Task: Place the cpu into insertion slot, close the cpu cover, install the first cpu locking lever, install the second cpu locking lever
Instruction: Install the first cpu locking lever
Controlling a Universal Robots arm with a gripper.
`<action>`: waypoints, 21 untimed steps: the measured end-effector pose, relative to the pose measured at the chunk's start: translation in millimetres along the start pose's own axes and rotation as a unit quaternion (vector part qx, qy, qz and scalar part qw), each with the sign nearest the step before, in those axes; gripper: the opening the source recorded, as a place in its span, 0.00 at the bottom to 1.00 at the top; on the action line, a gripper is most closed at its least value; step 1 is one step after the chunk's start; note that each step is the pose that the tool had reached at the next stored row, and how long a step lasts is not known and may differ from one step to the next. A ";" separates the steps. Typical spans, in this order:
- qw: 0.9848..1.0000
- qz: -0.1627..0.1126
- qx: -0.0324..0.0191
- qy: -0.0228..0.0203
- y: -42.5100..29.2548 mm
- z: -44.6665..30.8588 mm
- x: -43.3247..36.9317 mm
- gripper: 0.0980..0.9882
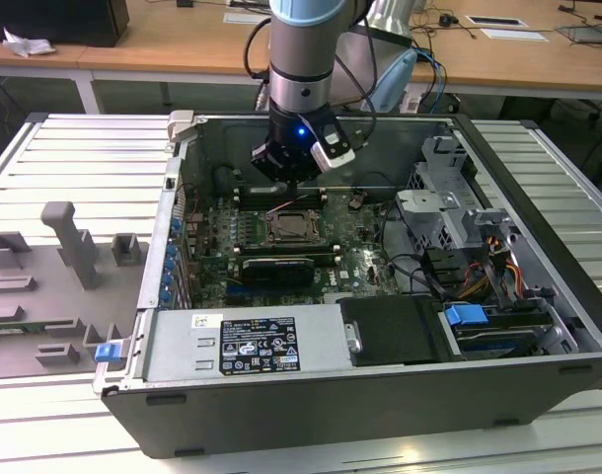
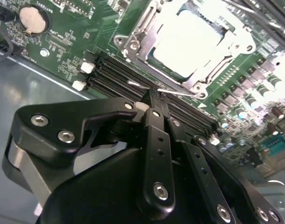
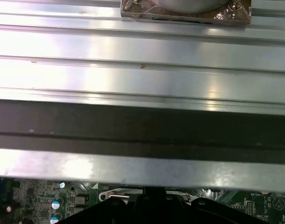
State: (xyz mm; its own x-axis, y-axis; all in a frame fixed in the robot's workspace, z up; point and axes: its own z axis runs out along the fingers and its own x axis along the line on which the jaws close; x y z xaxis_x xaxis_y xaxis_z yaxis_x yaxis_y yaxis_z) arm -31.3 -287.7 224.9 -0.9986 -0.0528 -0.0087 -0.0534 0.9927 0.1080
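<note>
In the exterior view my gripper [image 1: 293,180] hangs inside the open computer case, just behind the insertion slot [image 1: 290,228] on the green motherboard. The second wrist view shows the cpu [image 2: 189,42] as a pale bright square lying in the socket. The silvery cpu cover [image 2: 145,32] frames it and looks to lie flat over it. My gripper [image 2: 154,99] has its black fingers together, with nothing seen between them. Their tip is at a thin silvery locking lever [image 2: 180,92] that runs along the socket's edge beside the black memory slots [image 2: 114,74].
The case's back wall [image 1: 311,123] stands close behind the arm. A drive cage [image 1: 444,188] and loose cables fill the exterior view's right. The power supply [image 1: 252,346] sits in front. A grey fixture plate [image 1: 74,247] lies outside on the ribbed table. A coin battery [image 2: 31,19] sits on the board.
</note>
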 end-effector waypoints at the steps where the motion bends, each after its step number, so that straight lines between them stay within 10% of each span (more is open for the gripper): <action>1: 1.000 0.000 0.000 0.000 0.1 0.6 -1.7 0.01; 21: 1.000 0.000 0.000 0.000 -2.8 21.5 -13.9 0.01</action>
State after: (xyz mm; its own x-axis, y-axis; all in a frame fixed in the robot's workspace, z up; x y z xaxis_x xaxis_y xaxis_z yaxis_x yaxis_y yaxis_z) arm -17.2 -287.4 203.3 -0.9986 -0.0528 -0.0089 -0.0534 0.9927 0.1081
